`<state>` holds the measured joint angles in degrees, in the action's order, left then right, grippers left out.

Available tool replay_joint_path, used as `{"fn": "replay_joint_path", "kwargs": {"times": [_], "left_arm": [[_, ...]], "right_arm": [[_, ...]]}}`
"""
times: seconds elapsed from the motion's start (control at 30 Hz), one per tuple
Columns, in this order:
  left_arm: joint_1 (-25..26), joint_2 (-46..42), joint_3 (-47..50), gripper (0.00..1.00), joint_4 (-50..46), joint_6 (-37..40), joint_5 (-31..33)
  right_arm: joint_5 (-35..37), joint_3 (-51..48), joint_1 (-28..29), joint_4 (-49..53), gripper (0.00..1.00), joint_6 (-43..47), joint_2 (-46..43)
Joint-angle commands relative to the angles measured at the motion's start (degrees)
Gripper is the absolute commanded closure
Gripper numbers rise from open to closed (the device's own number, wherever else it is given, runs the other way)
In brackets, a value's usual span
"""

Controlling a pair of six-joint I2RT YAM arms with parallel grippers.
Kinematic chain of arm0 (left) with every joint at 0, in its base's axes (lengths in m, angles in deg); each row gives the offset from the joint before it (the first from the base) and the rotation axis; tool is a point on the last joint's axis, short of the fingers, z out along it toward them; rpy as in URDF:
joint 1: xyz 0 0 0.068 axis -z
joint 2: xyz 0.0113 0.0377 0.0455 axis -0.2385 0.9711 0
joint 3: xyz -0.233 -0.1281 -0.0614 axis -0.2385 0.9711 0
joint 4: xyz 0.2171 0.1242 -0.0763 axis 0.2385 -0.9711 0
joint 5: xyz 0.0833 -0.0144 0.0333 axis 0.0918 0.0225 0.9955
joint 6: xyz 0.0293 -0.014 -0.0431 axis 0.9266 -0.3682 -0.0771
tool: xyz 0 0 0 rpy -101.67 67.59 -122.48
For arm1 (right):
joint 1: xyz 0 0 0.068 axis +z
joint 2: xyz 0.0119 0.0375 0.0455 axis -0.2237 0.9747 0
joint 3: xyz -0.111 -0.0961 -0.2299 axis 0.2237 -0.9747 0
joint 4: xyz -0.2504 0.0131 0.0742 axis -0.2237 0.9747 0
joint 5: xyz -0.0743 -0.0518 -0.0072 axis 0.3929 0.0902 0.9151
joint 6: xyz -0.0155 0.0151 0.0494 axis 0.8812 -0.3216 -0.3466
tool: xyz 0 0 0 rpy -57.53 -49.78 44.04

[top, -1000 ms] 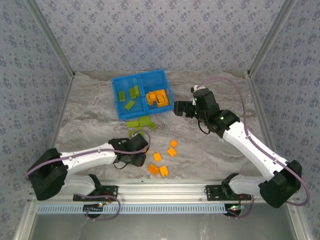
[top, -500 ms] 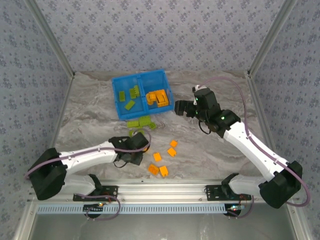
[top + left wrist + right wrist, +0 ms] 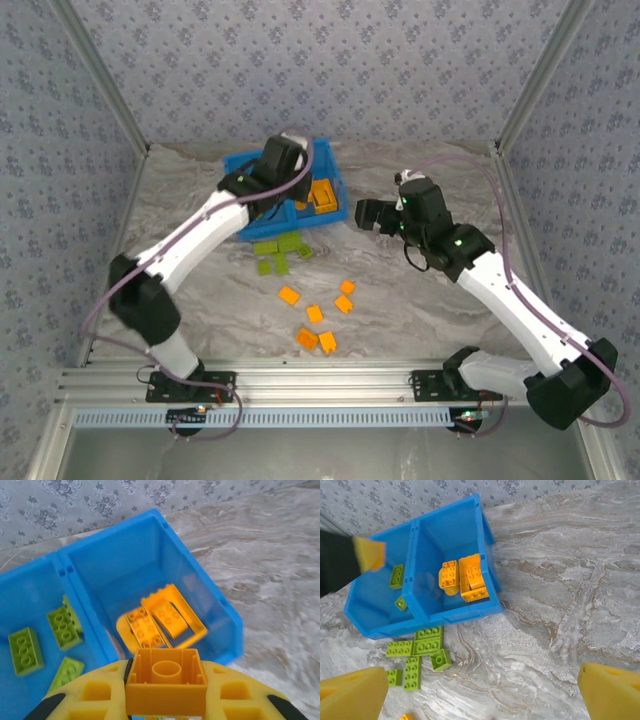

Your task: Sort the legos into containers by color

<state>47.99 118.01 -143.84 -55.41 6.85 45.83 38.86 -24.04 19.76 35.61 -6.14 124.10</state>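
Left wrist view had one orange brick [image 3: 166, 680] pinched between the left gripper [image 3: 165, 705] pads, hollow side toward the camera, hanging above the near edge of the blue bin [image 3: 107, 540]. It looked lined up with the right compartment [image 3: 200, 595], where other orange pieces [image 3: 160, 620] lay. Green pieces [image 3: 62, 627] lay in the left compartment [image 3: 25, 595]. Outside the bin, loose green bricks [image 3: 422, 642] lay just beside its near wall. Loose orange bricks [image 3: 318, 315] lay nearer the arms on the table [image 3: 430, 300]. Right gripper [image 3: 480, 692] hung spread wide, holding nothing, off to the bin's right. Likely risk: the brick sat close to the front rim and the divider [image 3: 85, 600], so a release here could bounce it onto the table or into the green side.
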Motion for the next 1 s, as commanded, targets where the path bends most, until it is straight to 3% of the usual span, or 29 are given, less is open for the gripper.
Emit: {"fn": "replay_joint_path", "kwargs": {"times": [0.0,0.13,0.37,0.5,0.77,0.87,0.97], "left_arm": [[-2.4,8.6,-9.5,0.97,0.3,4.9,-2.6],[-4.1,20.4,-23.6,0.91,-2.5,7.0,-2.1],[-4.6,33.8,-37.0,0.78,-5.1,10.3,-0.1],[-4.7,37.1,-41.4,0.62,-6.6,9.3,-1.3],[-4.3,30.1,-40.7,0.38,-5.8,5.2,-6.1],[-4.0,23.1,-35.5,0.3,-4.3,3.5,-8.5],[-3.7,11.8,-23.6,0.24,0.4,1.6,-10.4]], "right_arm": [[1.3,-0.5,-0.4,2.3,0.0,-1.4,-3.3],[1.5,-1.2,-0.7,3.6,0.0,-1.7,-5.3],[1.0,-1.4,-0.8,5.7,0.0,-2.1,-7.7],[0.7,-2.0,-0.8,6.4,0.0,-2.8,-8.6],[-0.2,-4.5,0.2,6.5,0.0,-2.2,-8.1],[-0.7,-4.6,2.1,6.2,0.0,-0.4,-5.9],[-1.4,-3.7,5.1,3.6,0.0,3.2,-1.3]]}}
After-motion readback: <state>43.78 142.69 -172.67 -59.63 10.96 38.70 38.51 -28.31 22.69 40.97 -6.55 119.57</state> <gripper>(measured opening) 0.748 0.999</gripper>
